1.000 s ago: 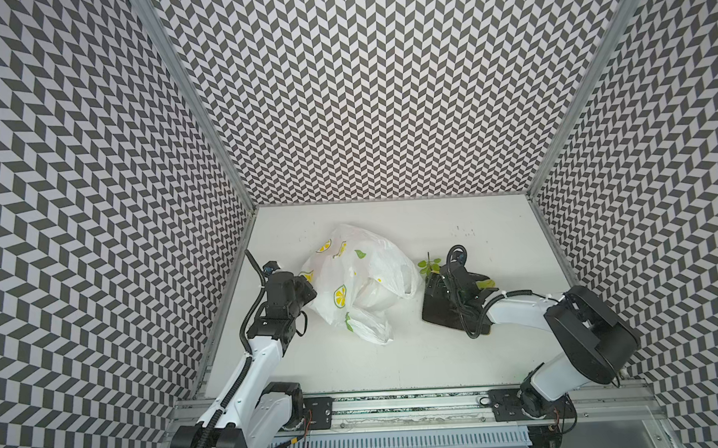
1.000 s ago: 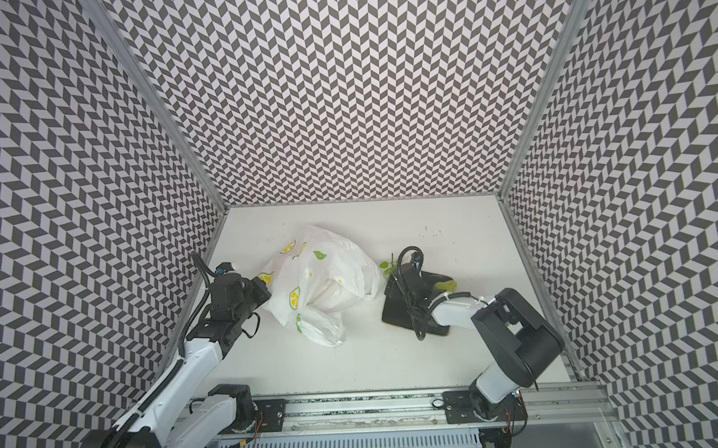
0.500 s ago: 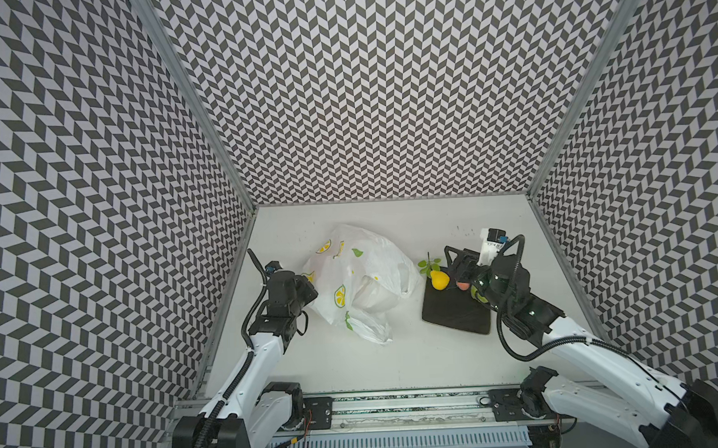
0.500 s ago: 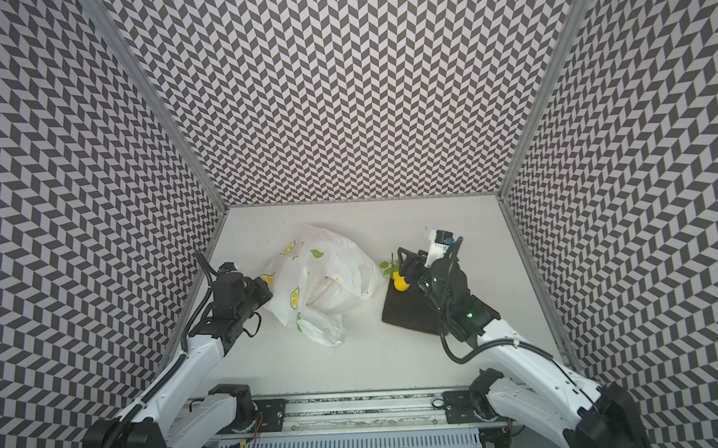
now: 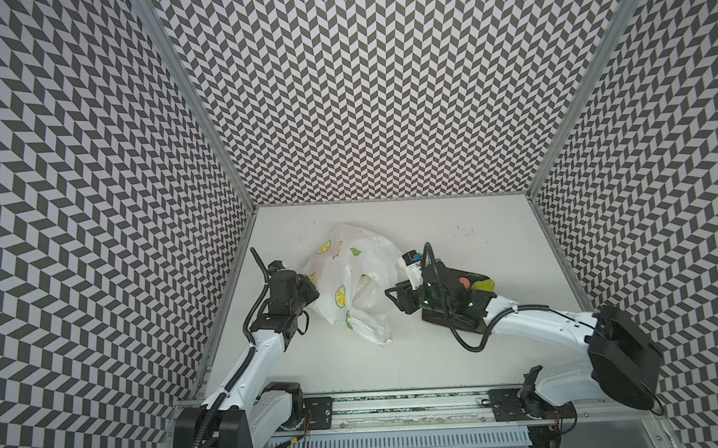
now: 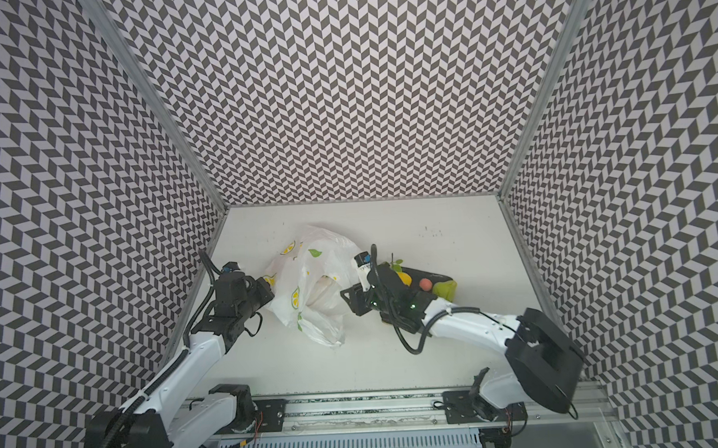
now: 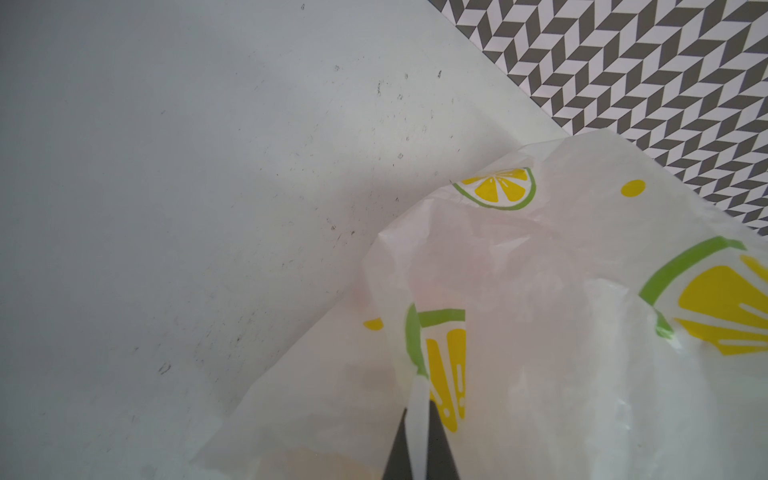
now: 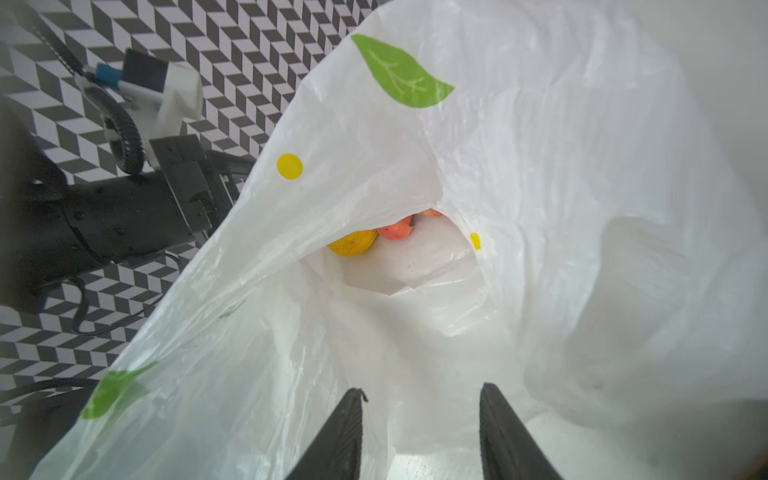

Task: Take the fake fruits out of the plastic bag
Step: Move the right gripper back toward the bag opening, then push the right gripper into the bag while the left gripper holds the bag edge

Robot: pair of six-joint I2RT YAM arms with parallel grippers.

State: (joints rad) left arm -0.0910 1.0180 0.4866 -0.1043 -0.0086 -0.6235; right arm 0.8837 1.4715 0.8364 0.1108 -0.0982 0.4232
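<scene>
A: Where is the plastic bag?
B: Crumpled on the bench, left of centre, its mouth turned toward the right arm.
A: And the left pincer?
B: Together, clamped on a fold of bag film at the bag's left edge.
A: The right pincer?
B: Apart, nothing between its fingers, at the bag's mouth and pointing in.
A: Fruit?
B: Deep in the opening, a yellow fruit touches a pinkish fruit. Out on the dark plate, right of the bag: a yellow pear, a peach and a green fruit.
</scene>
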